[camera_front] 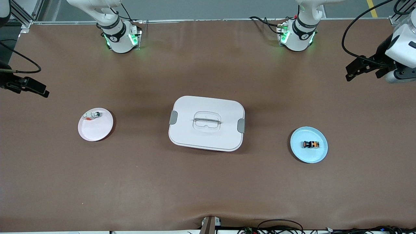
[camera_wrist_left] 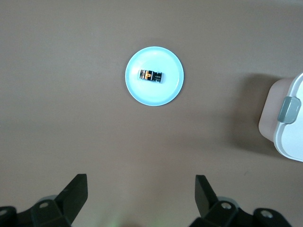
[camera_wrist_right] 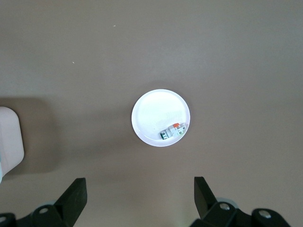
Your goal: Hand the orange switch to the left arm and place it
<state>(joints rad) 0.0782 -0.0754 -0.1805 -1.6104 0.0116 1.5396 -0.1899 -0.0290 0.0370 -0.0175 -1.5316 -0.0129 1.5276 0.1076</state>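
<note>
The tiny black orange-capped switch (camera_front: 310, 144) is seen lying on the round light blue plate (camera_front: 300, 152), toward the left arm's end of the brown bench (camera_front: 208, 182), while the left hand (camera_front: 352, 73) and right hand (camera_front: 44, 92) are held released above the bench's ends, the big white lidded box (camera_front: 224, 136) between.

Plain brown matte tabletop (camera_front: 208, 182) throughout. White rounded-rectangular lidded box (camera_front: 206, 136) with grey side clips and a clear handle. Round light blue plate (camera_front: 308, 154) carrying a tiny black cylindrical switch with an orange cap (camera_front: 310, 144). Round pale pink plate (camera_front: 96, 130) carrying a small silver-and-white part with a red bit (camera_front: 92, 115).
</note>
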